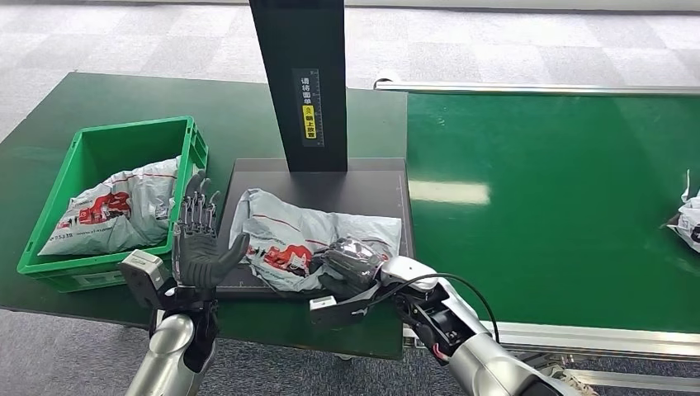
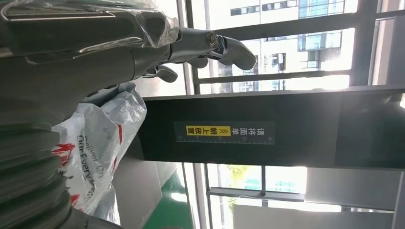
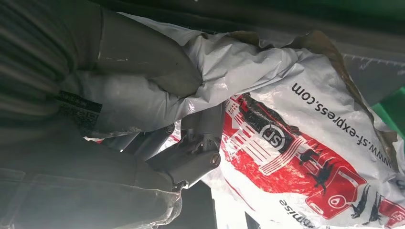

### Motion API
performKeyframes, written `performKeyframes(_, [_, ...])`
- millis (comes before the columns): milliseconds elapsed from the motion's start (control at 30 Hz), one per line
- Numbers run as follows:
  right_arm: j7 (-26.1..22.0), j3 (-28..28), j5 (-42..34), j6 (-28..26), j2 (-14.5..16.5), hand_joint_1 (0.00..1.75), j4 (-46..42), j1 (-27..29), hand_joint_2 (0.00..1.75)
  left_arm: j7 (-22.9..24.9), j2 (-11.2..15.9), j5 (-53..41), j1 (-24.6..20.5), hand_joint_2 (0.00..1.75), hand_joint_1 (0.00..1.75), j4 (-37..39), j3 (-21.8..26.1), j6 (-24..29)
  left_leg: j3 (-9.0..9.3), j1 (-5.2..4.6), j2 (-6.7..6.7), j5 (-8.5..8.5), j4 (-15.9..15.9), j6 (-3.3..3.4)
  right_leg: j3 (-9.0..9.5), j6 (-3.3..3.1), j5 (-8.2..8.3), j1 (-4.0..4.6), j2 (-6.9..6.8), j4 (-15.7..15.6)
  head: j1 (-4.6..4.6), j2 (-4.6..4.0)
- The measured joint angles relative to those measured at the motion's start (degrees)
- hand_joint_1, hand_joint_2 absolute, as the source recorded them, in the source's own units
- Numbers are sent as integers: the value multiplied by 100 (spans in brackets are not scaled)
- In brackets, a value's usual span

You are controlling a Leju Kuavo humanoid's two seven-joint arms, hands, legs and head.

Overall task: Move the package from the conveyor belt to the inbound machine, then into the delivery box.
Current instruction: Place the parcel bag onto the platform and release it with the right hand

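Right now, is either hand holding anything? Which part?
The right hand grips the grey package on the scanner plate, pinching a bunched fold at its near right edge. The left hand is raised beside it, fingers spread, holding nothing.

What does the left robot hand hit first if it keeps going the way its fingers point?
Likely nothing close. The left robot hand points up, open, between the green crate and the package; in its wrist view, the black scanner column stands past the fingertips. Depth unclear.

A dark green table [image 1: 248,115] fills the frame's left half. On it sit a green crate [image 1: 49,239] at left and a black machine base [image 1: 371,190] at centre.
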Motion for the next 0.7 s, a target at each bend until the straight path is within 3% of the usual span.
performKeyframes(200, [-73,158,-40,24,29,175,172,-100,175,0,3,0,4,175,0,-3,1,23,0,1,0,0,0,0,0,0,0,1,0,0,0,-1])
performKeyframes(233, [-116,195,-69,-8,38,151,192,-109,175,0,3,0,10,175,0,-10,1,29,1,1,1,0,0,0,-1,0,0,1,1,0,0,-1])
performKeyframes(333, [-266,301,-240,-356,65,21,228,-103,175,5,3,-2,51,175,0,-46,1,35,0,2,1,0,0,0,-3,-1,0,2,1,0,-1,-1])
performKeyframes(367, [-295,317,-316,-561,69,0,230,-91,175,8,3,-2,68,175,0,-57,1,35,0,2,1,0,0,0,-3,-1,0,2,1,0,-1,-1])
performKeyframes(533, [-165,215,-923,-1538,34,0,56,37,175,38,3,-31,113,175,0,-92,2,55,-2,1,0,0,1,0,-5,-1,0,2,0,0,0,0])
performKeyframes(600, [-138,44,-1525,-1425,-37,0,-123,149,175,55,4,-54,117,175,0,-107,2,76,-2,1,0,0,1,0,-4,0,0,1,0,-1,1,-1])
performKeyframes(700, [-241,-401,-2919,-551,-198,0,-495,434,175,90,9,-86,152,175,0,-129,3,100,-3,1,-4,-1,2,0,-3,0,0,1,-2,-1,1,0])
